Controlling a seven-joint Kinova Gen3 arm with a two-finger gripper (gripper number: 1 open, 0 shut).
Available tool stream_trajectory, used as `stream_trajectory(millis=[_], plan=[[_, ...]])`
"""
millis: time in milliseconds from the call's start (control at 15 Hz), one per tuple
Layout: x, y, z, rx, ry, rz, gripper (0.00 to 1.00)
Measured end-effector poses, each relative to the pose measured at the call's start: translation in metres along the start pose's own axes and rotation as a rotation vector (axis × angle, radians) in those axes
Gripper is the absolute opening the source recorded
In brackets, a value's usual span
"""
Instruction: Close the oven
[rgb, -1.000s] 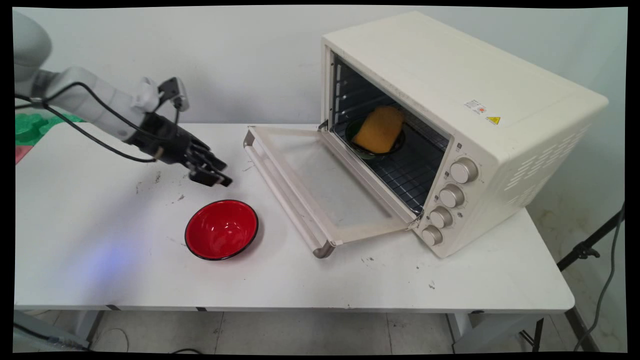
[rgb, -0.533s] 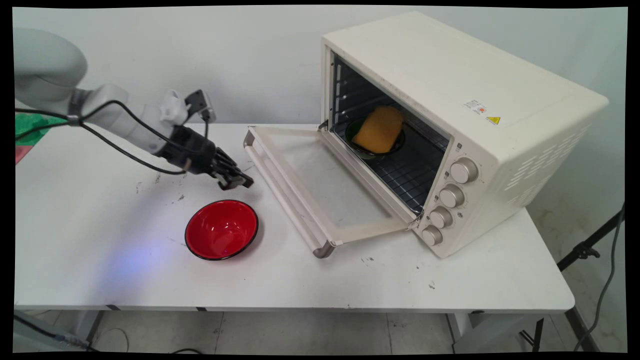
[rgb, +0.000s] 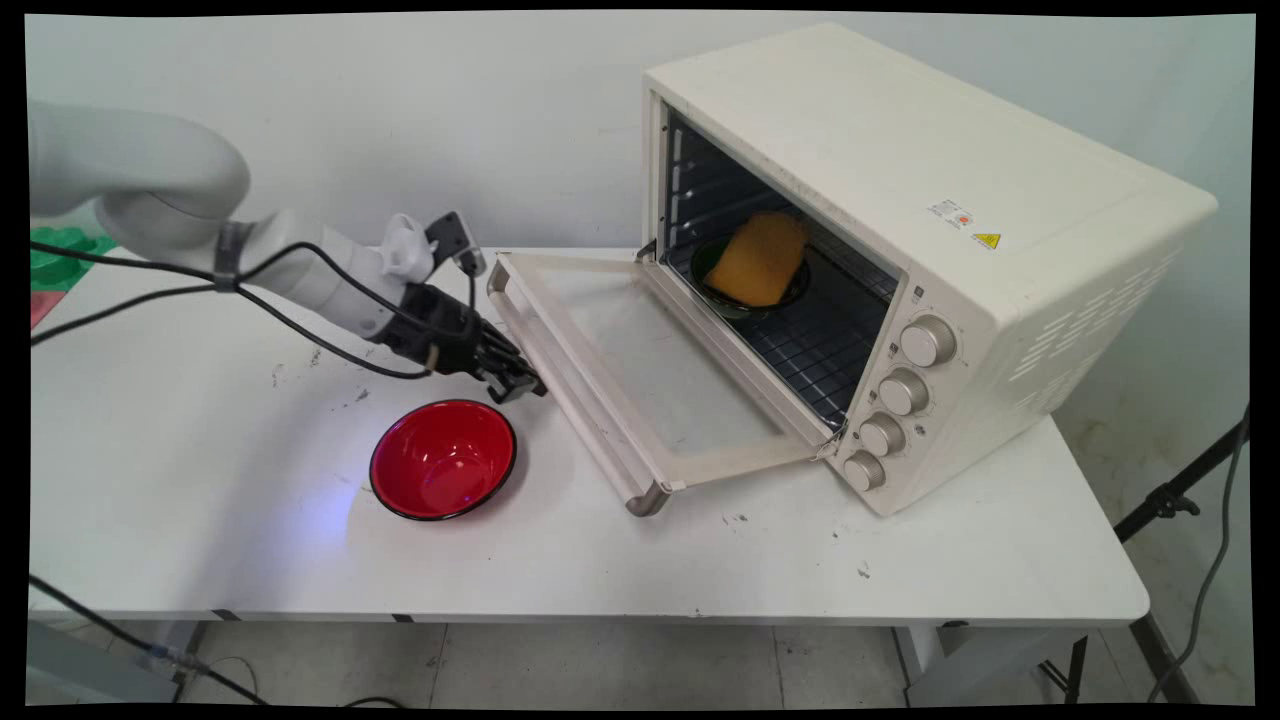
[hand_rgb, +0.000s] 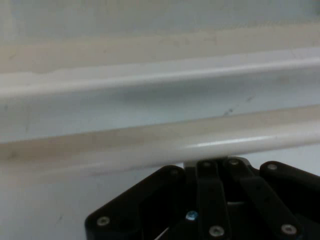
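Observation:
My gripper is low over the table, shut with nothing in it, its tips right at the handle bar of the oven's open door. In the hand view the cream handle bar runs across the picture just beyond my gripper, whose fingers are pressed together. A red bowl stands empty on the table just in front of the gripper. Inside the cream toaster oven, an orange-yellow lump rests in a dark green bowl on the rack.
The folded-down door reaches out over the table's middle towards the left. Several knobs line the oven's front right. A green object lies at the far left edge. A black stand rises beside the table's right end.
The arm has swept to the right, carrying the gripper from above the table just beyond the bowl up to the door's handle. Bowl and oven have not moved.

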Motion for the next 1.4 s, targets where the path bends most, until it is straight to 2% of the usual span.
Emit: stream_trajectory(millis=[400, 667, 1400], plan=[[0.005, 0.004, 0.030, -0.008, 0.030, -0.006, 0.00], [0.010, 0.006, 0.039, -0.022, 0.057, -0.005, 0.00], [0.047, 0.022, -0.001, -0.045, 0.171, 0.001, 0.00]])
